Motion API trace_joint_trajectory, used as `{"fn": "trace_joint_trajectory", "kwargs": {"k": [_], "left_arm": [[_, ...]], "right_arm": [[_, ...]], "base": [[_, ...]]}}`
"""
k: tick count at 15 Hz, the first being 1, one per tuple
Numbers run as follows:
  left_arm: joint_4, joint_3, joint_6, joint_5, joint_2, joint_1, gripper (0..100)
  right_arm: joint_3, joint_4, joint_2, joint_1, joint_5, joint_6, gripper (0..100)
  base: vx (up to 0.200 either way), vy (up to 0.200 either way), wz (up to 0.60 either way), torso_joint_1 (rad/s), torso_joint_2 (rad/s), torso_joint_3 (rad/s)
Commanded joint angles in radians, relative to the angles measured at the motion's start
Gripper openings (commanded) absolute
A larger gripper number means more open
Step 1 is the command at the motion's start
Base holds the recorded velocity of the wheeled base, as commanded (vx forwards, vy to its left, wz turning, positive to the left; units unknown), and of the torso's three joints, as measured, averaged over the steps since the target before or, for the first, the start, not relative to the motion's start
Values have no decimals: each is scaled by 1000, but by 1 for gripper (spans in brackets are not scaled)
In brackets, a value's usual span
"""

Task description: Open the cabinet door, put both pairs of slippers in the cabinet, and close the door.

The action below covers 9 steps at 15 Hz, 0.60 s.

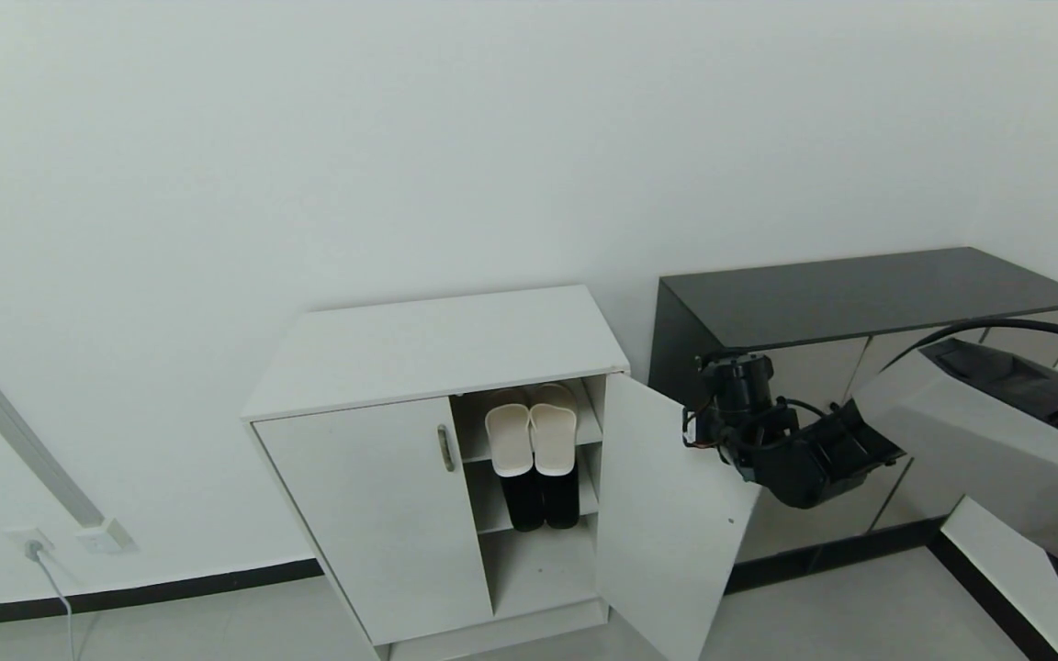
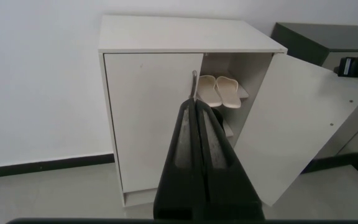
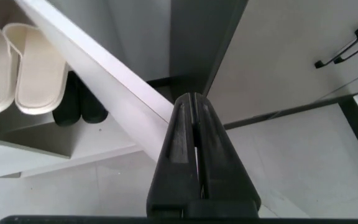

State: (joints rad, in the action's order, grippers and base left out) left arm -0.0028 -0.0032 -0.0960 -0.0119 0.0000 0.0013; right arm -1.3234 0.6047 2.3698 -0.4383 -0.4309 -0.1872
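Observation:
The white cabinet (image 1: 437,349) stands against the wall with its left door (image 1: 373,514) shut and its right door (image 1: 667,514) swung open. A white pair of slippers (image 1: 531,439) lies on the upper shelf, and a black pair (image 1: 543,500) stands on the shelf below. My right gripper (image 1: 692,430) is shut, its tip against the outer edge of the open door. In the right wrist view that gripper (image 3: 195,98) meets the door's edge (image 3: 98,65), with the white slippers (image 3: 17,65) and black slippers (image 3: 79,106) beyond. My left gripper (image 2: 196,102) is shut and empty, held off in front of the cabinet.
A black-topped sideboard (image 1: 860,289) stands close to the right of the cabinet, behind the open door. A wall socket with a cable (image 1: 33,546) and a slanted conduit are at the lower left. Bare floor lies in front.

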Motion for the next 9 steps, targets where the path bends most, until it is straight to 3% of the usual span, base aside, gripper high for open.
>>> {"fn": "trace_joint_trajectory", "kwargs": {"k": [1, 9], "left_arm": [[0, 0, -1, 0, 2, 0, 0], [0, 0, -1, 0, 2, 0, 0]], "right_arm": [[23, 1, -30, -17, 0, 0, 0], [158, 4, -155, -177, 20, -40, 0]], "base": [[0, 0, 0, 0, 0, 0], [0, 0, 0, 0, 0, 0]]}}
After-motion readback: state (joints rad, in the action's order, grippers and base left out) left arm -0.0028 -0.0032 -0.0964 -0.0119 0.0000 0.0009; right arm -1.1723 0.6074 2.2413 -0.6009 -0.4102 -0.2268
